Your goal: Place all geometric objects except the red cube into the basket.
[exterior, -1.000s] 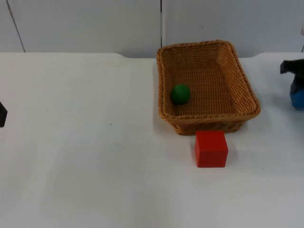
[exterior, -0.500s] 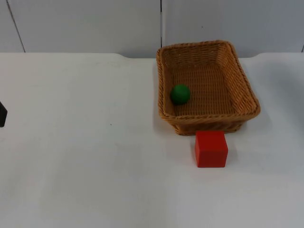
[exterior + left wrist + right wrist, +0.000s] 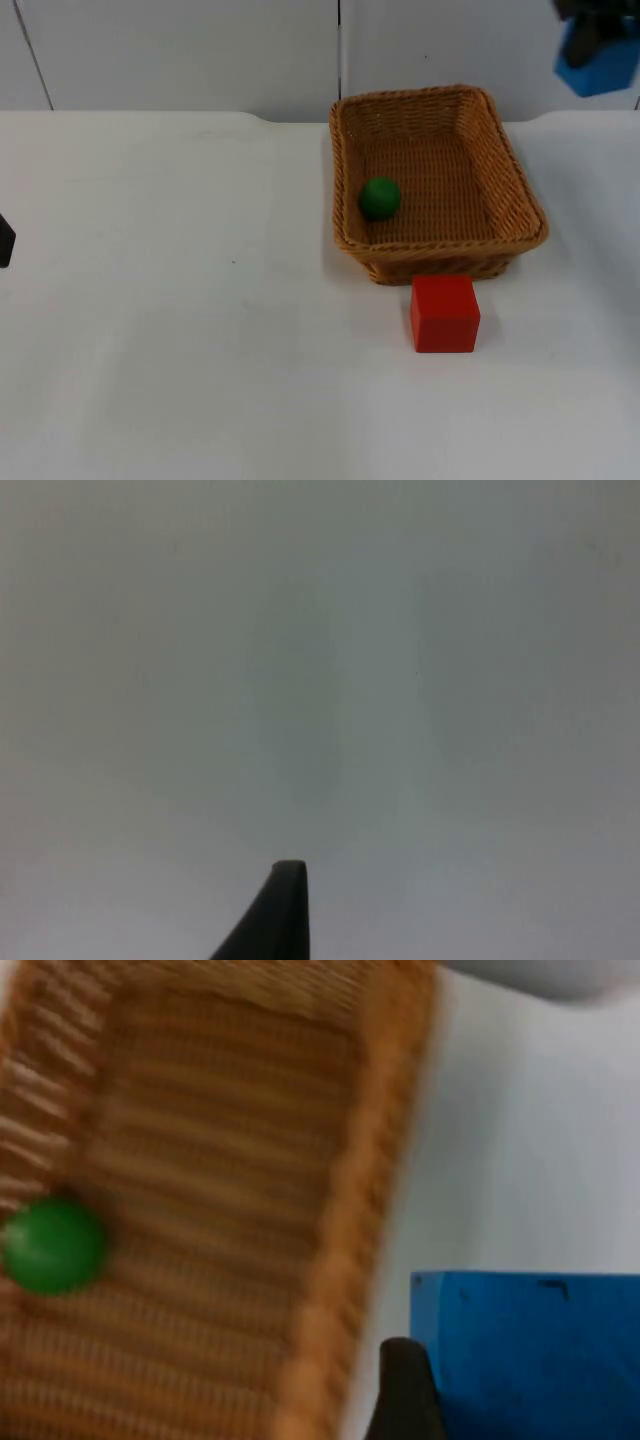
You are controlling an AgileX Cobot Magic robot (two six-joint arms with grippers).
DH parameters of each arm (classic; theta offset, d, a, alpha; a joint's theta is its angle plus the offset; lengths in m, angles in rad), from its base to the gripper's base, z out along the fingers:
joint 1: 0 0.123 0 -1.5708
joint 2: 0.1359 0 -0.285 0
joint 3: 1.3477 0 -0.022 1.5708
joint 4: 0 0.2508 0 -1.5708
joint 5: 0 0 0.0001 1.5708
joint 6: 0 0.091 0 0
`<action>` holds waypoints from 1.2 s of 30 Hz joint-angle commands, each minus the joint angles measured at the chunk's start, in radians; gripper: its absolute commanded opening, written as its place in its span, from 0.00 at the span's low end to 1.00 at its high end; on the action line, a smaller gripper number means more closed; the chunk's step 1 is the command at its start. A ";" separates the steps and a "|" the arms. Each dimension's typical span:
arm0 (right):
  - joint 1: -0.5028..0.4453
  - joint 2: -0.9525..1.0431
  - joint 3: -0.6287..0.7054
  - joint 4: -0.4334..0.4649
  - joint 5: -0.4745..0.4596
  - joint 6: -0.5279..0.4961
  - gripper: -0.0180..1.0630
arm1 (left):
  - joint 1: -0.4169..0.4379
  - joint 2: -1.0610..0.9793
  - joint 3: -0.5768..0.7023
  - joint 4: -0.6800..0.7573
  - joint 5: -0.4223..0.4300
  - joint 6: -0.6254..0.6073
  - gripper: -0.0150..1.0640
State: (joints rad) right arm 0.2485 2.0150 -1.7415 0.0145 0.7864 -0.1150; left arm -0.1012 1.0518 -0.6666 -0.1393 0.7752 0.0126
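I am watching the right gripper (image 3: 590,40) holding a blue block (image 3: 597,65) aloft at the two o'clock corner of the top view, above and beyond the far right corner of the woven basket (image 3: 520,190). Its fingers are pinching the blue block, and in the right wrist view a black fingertip (image 3: 405,1390) is pressing against the block's (image 3: 530,1355) side, with the basket's rim (image 3: 350,1260) passing just beside it below.

The basket is sitting on the white table (image 3: 180,330) at about one o'clock from the table's middle, its far side near the grey partition wall (image 3: 180,50). A green ball (image 3: 380,198) is lying inside it, against the left wall toward the near corner; the right wrist view is showing the same ball (image 3: 52,1244) on the woven floor.

The red cube (image 3: 444,313) is standing on the table just outside the basket's near wall, at six o'clock from it, close but not touching as far as I can tell.

The left gripper (image 3: 5,241) is waiting at the nine o'clock edge of the top view, well above the table. In the left wrist view one black fingertip (image 3: 275,915) is showing over bare white surface, and I cannot tell whether those fingers are spread or pressed together.
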 commanded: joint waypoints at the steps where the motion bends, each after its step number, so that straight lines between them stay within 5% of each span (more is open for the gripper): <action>1: 0.071 0.108 -0.155 0.007 0.036 -0.013 0.02 | 0.002 -0.006 0.003 -0.006 -0.005 -0.002 0.99; 11: 0.146 0.425 -0.543 0.007 -0.004 -0.013 0.02 | 0.002 -0.006 0.003 -0.004 -0.005 0.001 0.99; 20: 0.144 0.545 -0.564 -0.014 -0.071 -0.009 0.04 | 0.002 -0.006 0.003 -0.002 -0.007 0.008 0.99; 23: 0.144 0.576 -0.564 -0.008 -0.058 -0.006 0.19 | 0.002 -0.006 0.003 -0.002 -0.007 0.008 0.99; 25: 0.144 0.582 -0.564 -0.004 -0.043 -0.001 0.40 | 0.002 -0.006 0.003 -0.002 -0.011 0.008 0.99; 26: 0.144 0.582 -0.564 -0.004 -0.043 -0.001 0.40 | 0.002 -0.006 0.003 -0.002 -0.011 0.008 0.99; 30: 0.144 0.573 -0.578 -0.004 -0.015 -0.001 0.77 | 0.002 -0.006 0.003 -0.002 -0.022 0.008 0.99; 36: 0.144 0.497 -0.642 -0.004 0.049 -0.001 0.87 | 0.002 -0.006 0.003 -0.002 -0.030 0.008 0.99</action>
State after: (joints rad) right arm 0.3916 2.5518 -2.3649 0.0092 0.8274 -0.1125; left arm -0.1012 1.0518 -0.6666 -0.1393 0.7556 0.0203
